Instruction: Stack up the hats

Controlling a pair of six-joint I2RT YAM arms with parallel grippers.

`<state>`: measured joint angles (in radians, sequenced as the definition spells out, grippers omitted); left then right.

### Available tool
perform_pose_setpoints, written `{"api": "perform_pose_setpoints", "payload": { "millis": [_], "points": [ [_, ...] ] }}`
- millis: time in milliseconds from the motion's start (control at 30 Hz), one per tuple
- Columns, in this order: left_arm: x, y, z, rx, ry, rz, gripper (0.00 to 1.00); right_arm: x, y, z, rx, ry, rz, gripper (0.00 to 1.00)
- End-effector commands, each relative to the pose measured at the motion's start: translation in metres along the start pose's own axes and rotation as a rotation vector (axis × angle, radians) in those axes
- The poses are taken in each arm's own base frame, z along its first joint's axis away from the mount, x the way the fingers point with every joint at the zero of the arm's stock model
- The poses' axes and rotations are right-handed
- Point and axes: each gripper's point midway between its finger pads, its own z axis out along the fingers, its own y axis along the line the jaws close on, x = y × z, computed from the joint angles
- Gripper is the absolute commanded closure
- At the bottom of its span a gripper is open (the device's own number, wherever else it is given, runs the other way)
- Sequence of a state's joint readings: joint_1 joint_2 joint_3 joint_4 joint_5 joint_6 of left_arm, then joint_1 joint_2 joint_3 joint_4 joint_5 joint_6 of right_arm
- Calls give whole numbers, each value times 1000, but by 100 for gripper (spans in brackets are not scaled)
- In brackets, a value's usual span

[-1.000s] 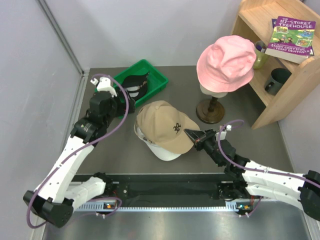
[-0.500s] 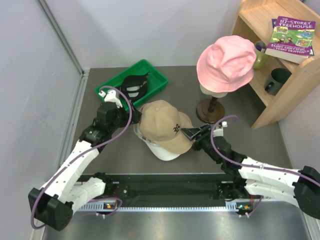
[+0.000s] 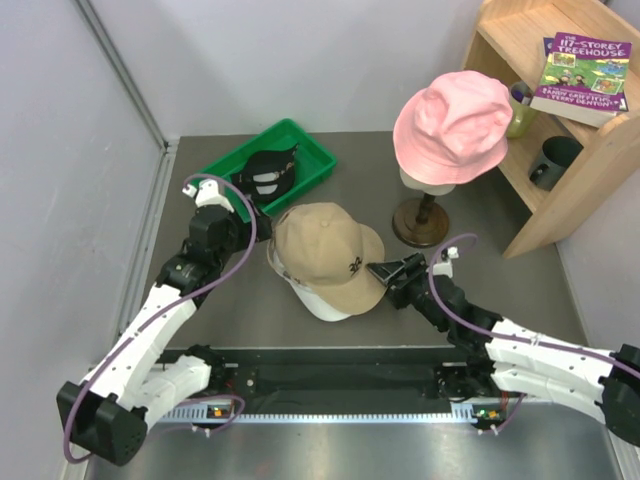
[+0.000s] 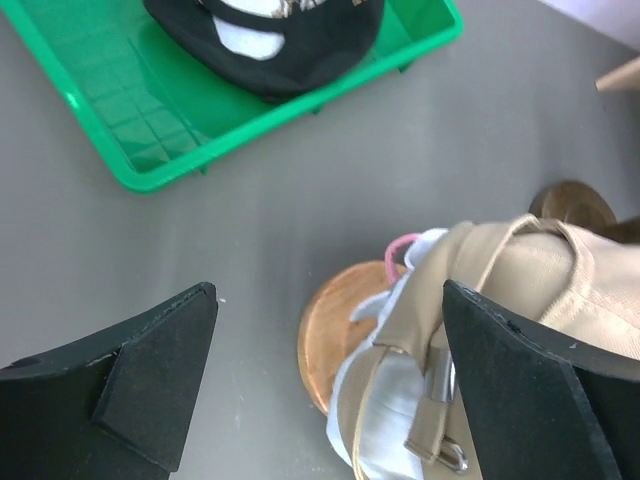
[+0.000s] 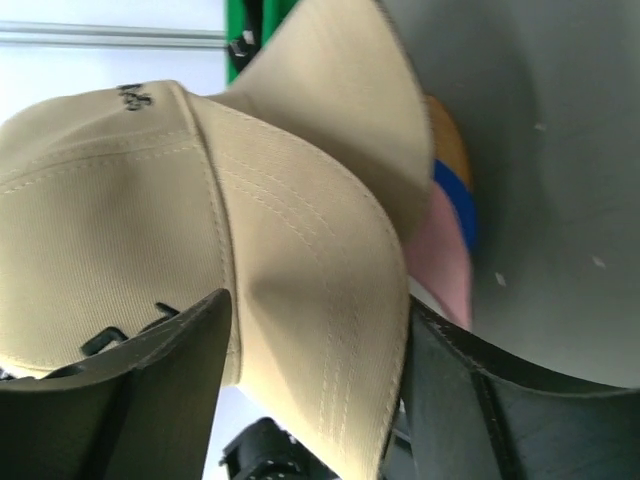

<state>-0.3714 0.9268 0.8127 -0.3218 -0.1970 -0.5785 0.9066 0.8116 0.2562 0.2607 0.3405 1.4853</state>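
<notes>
A tan cap (image 3: 325,250) is seen near the middle of the grey table (image 3: 240,300), laid on top of a white cap (image 3: 335,303) whose peak juts out toward the arms. In the right wrist view, thin edges of a round brown disc, a blue peak (image 5: 458,205) and a pink peak (image 5: 440,265) are shown beneath the tan peak. The right gripper (image 5: 317,300) is placed at the near right side of the tan cap. Its fingers are spread part-way and the cap's front fills the gap between them; whether the fabric is pressed cannot be told. The left gripper (image 4: 328,288) is held above the table at the far left side of the pile, with its fingers spread wide and nothing between them. The strap and buckle at the back of the tan cap are seen just beside its right finger, and a round brown disc (image 4: 318,345) lies on the table under the rear of the pile. Behind the left gripper, a black cap (image 3: 268,172) is lying in a green tray (image 3: 322,158). A pink hat (image 3: 452,125) is worn on a cream head set on a wooden stand (image 3: 422,225), to the right of the pile. A wooden shelf (image 3: 590,170) stands at the far right, with a book (image 3: 582,72) on it.
</notes>
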Motion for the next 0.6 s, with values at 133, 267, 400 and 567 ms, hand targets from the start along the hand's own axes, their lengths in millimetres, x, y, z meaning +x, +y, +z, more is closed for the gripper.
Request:
{"api": "perform_pose_setpoints", "payload": {
  "millis": [133, 267, 400, 567],
  "points": [
    [-15, -15, 12, 68, -33, -13, 2, -5, -11, -2, 48, -16, 4, 42],
    [-14, -27, 16, 135, -27, 18, 2, -3, -6, 0, 43, -7, -19, 43],
    [-1, -31, 26, 170, 31, 69, 2, -2, -7, 1, 46, -5, -25, 43],
    [19, -5, 35, 46, 122, 87, 4, -4, -2, 1, 48, -9, -41, 43]
  ]
}}
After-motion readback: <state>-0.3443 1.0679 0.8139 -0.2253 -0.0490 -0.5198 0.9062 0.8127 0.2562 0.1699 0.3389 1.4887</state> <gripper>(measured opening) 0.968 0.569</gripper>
